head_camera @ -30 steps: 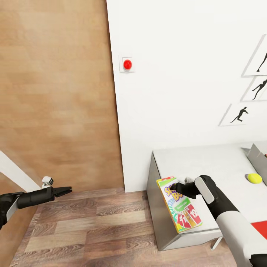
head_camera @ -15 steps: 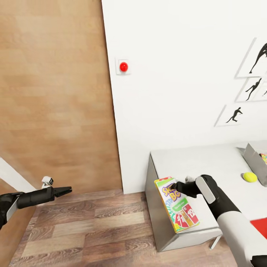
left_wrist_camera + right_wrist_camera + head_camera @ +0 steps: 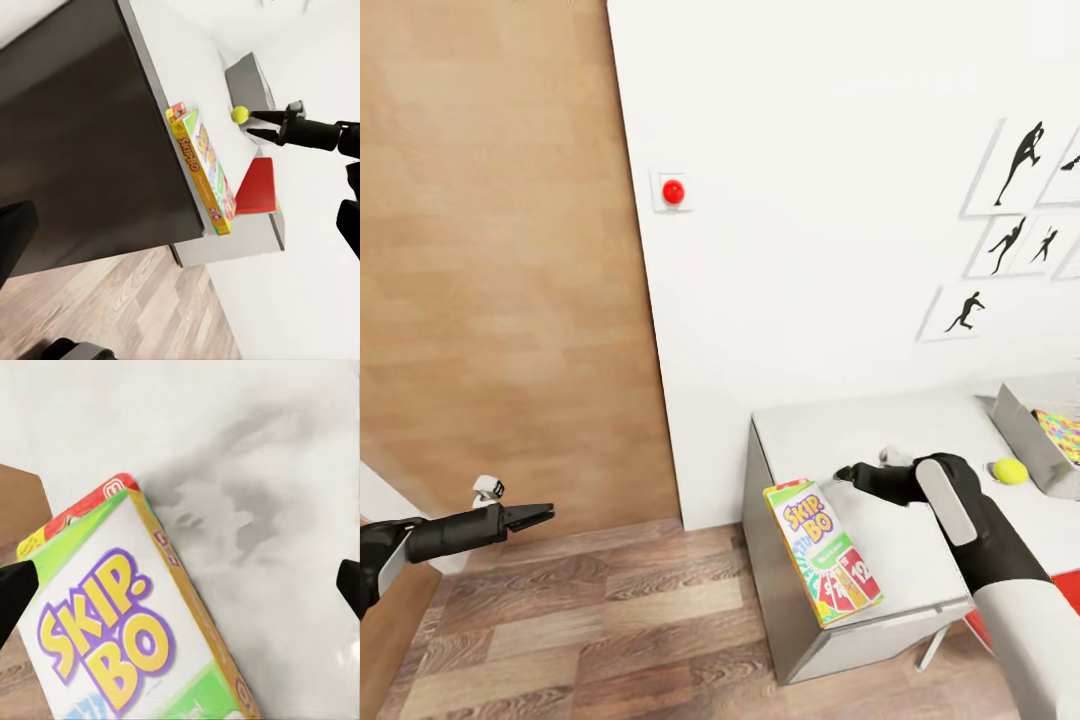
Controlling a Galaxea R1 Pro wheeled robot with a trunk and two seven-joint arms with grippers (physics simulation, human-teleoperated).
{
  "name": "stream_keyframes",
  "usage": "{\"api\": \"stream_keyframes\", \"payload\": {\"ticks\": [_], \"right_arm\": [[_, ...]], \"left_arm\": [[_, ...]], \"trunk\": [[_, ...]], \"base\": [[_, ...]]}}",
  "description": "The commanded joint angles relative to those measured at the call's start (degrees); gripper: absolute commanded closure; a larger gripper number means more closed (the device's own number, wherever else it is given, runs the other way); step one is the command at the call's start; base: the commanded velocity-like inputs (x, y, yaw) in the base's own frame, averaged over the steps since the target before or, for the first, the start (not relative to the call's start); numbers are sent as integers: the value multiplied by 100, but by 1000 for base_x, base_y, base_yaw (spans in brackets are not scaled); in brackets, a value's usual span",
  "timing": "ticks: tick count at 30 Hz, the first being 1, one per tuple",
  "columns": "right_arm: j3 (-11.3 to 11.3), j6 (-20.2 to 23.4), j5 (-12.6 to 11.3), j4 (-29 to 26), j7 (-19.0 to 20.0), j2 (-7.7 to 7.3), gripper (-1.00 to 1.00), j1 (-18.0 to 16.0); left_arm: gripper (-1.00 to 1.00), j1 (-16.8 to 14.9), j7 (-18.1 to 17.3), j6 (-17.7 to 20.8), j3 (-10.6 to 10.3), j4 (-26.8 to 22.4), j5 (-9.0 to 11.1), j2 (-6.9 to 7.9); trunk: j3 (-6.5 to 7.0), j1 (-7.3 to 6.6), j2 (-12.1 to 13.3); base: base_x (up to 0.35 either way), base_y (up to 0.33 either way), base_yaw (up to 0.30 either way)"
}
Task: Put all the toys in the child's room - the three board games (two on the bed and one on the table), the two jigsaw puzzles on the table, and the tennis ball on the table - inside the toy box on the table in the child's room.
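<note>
Right tool [image 3: 847, 471] open, just above Skip-Bo box [image 3: 822, 551].

Red wall button [image 3: 673, 191], wooden door [image 3: 500, 270]

Skip-Bo box [image 3: 821, 551] lies flat on the table [image 3: 920, 440] at its near-left corner, overhanging the left edge a bit. Right gripper [image 3: 847, 473] hovers just behind the box, apart from it, while the left gripper [image 3: 543, 516] is well off to the left over the wood floor [image 3: 590, 620]. Tennis ball [image 3: 1010, 471] sits on the table further right, just beside the toy box [image 3: 1022, 428], which seems to hold a jigsaw puzzle [image 3: 1062, 434], though the frame cuts it off.
</note>
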Motion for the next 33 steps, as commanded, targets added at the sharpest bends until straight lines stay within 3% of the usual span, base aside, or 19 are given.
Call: {"api": "stream_keyframes", "payload": {"ticks": [1,5,8,11,12,14,15,17,20,24,26,27,33], "right_arm": [[-32,67,-76,-159,-56,-19,-100,45],[-382,221,-284,-946,5,-60,-100,376],[-677,221,-717,-1638,89,-68,-100,779],[-762,221,-1049,-2013,173,-69,-100,1064],[-806,221,-1291,-2239,268,-67,-100,1292],[-846,221,-1546,-2433,420,-65,-100,1539],[-905,221,-1801,-2584,650,-59,-100,1799],[-990,221,-2020,-2689,963,-39,-100,2068],[-1156,17,-2300,-2816,2009,34,-100,2724],[-1065,-657,-2390,-2858,3101,165,-100,3288],[-941,-956,-2387,-2866,3505,200,-100,3493],[-777,-1240,-2350,-2870,3853,220,-100,3662],[-414,-1814,-2115,-2876,4679,168,-100,3942]], "left_arm": [[-100,-4,-23,61,2,-1,-6,0],[-100,-1,-23,61,1,-1,-12,-17],[-100,1,-23,61,1,-1,-27,-86],[-100,1,-23,64,1,-1,-33,-119],[-100,0,-23,66,1,-1,-35,-134],[-100,1,-23,70,1,-1,-38,-143],[-100,1,-23,73,1,-1,-40,-150],[-100,0,-23,75,1,-1,-43,-153],[-100,1,-23,77,1,-1,-48,-158],[-100,2,-23,78,-2,-1,-54,-160],[-100,3,-23,78,-4,-1,-55,-163],[-100,3,-23,78,-6,-1,-55,-175],[-100,3,-23,78,-8,-1,-61,-263]], "trunk": [[-2,4,-11],[32,4,-11],[57,4,-11],[83,4,-11],[92,4,-11],[109,4,-11],[117,4,-11],[135,4,-11],[162,4,-11],[198,4,-11],[216,4,-11],[225,4,-11],[279,4,-11]], "base": [[0,0,-111],[0,0,-111],[0,0,-111],[0,0,-110],[0,0,-109],[0,0,-106],[0,0,-89],[0,0,-68],[0,0,-30],[0,0,-10],[0,0,-5],[0,0,-3],[0,0,-1]]}}
